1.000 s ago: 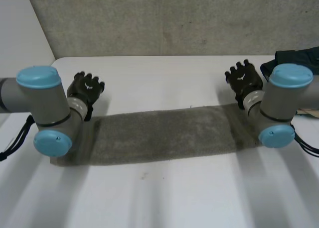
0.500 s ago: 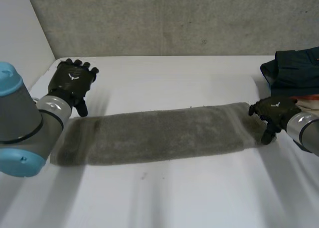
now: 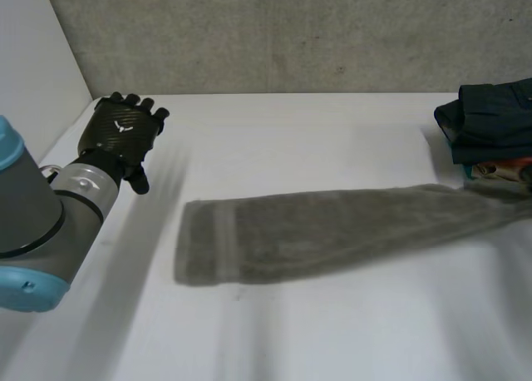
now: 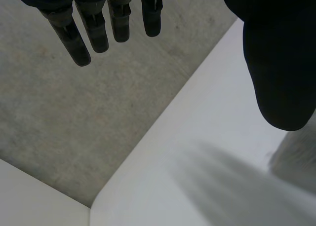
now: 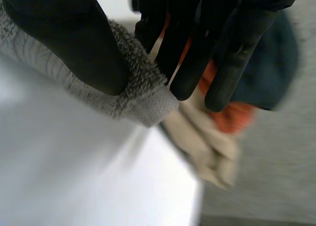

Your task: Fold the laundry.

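1 towel [image 3: 332, 231] end is pinched in the right hand [image 5: 74, 43].

Fuzzy grey terry towel [image 3: 316, 231], smooth matt white table [image 3: 291, 131], rough concrete wall [image 3: 291, 32], dark matt cloth pile [image 3: 490, 119]

The towel [image 3: 332, 231] stretches across the bench [image 3: 291, 331] toward its right side, and a pile of clothes [image 3: 490, 123] blocks the far right corner. Bare bench lies before and behind the towel; a concrete wall [image 3: 291, 32] closes the back.
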Controlling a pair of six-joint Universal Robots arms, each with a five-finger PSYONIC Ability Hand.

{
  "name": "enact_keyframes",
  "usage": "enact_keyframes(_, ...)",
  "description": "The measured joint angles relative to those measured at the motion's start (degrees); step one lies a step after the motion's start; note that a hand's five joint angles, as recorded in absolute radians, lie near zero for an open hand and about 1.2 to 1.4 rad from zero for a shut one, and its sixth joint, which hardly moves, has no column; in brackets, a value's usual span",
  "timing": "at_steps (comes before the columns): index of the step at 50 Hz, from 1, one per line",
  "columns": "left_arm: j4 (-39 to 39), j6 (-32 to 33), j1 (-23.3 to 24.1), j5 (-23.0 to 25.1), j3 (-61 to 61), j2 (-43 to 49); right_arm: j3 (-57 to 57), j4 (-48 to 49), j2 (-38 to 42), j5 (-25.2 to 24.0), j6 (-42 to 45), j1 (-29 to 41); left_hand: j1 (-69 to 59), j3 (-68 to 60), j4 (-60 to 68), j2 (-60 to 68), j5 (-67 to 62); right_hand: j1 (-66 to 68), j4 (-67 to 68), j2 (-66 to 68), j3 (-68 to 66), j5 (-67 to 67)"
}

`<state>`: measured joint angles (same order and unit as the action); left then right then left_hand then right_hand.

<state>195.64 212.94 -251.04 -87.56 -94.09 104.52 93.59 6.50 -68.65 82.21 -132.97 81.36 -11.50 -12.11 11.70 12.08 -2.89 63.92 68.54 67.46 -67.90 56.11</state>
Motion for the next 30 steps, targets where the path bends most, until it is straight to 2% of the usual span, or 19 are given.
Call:
enact_keyframes(2,0.02,-0.02,-0.01,0.05,-1.01,-1.56,0.81,0.61,-1.78,1.28,5.02,-1.04,0.00,0.00,0.00,0.00,0.00,0.00,0.01,0.00,0.00,0.00)
enact_keyframes(6,0.06,-0.06,-0.03,0.09,-2.21,-3.24,0.83,2.37,-2.98,2.43,9.28,0.31,0.00,0.00,0.00,0.00,0.00,0.00,0.05,0.00,-0.08,0.09)
enact_keyframes(9,0.08,-0.20,-0.06,0.07,-2.82,-4.21,0.25,6.55,-3.21,0.91,10.64,7.34,0.00,0.00,0.00,0.00,0.00,0.00,0.08,0.00,-0.30,0.50)
enact_keyframes(13,0.09,-0.58,-0.06,0.04,-3.02,-4.79,0.00,13.88,-2.91,-4.32,10.54,18.85,0.00,0.00,0.00,0.00,0.00,0.00,0.09,0.00,-0.41,0.50)
enact_keyframes(14,0.09,-0.75,-0.06,0.04,-3.02,-4.95,-0.03,17.14,-2.52,-7.13,10.36,23.67,0.00,0.00,0.00,0.00,0.00,0.00,0.10,0.00,-0.41,0.50)
enact_keyframes(16,0.09,-0.96,-0.06,0.01,-3.01,-5.13,-0.12,20.66,-1.70,-10.27,10.19,28.68,0.00,0.00,0.00,0.00,0.00,0.00,0.10,0.00,-0.41,0.50)
enact_keyframes(21,0.10,-1.60,0.10,-0.04,-3.14,-5.43,-1.51,27.48,5.58,-18.58,10.16,42.28,0.00,0.00,0.00,0.00,0.00,0.00,0.12,0.00,-0.42,0.82)
enact_keyframes(24,0.14,-1.93,0.30,-0.06,-3.34,-5.44,-2.73,27.50,9.82,-20.19,10.21,47.02,0.00,0.00,0.00,0.00,0.00,-0.50,-1.02,-1.25,1.08,0.04)
enact_keyframes(25,0.19,-2.16,0.47,-0.07,-3.46,-5.42,-3.49,26.64,11.87,-20.30,10.18,48.99,0.00,0.00,0.00,0.00,0.00,-5.70,-8.82,-8.41,8.36,-5.98)
enact_keyframes(28,0.31,-2.58,0.87,-0.07,-3.68,-5.31,-5.11,22.37,15.47,-17.95,9.77,51.87,-0.02,0.00,0.00,0.00,0.00,-36.11,-37.19,-39.13,37.87,-36.52)
enact_keyframes(30,0.39,-2.76,1.14,-0.07,-3.73,-5.22,-5.60,19.38,16.20,-15.41,8.96,52.42,0.00,0.00,0.00,0.00,0.00,-47.97,-50.99,-51.20,50.44,-49.52)
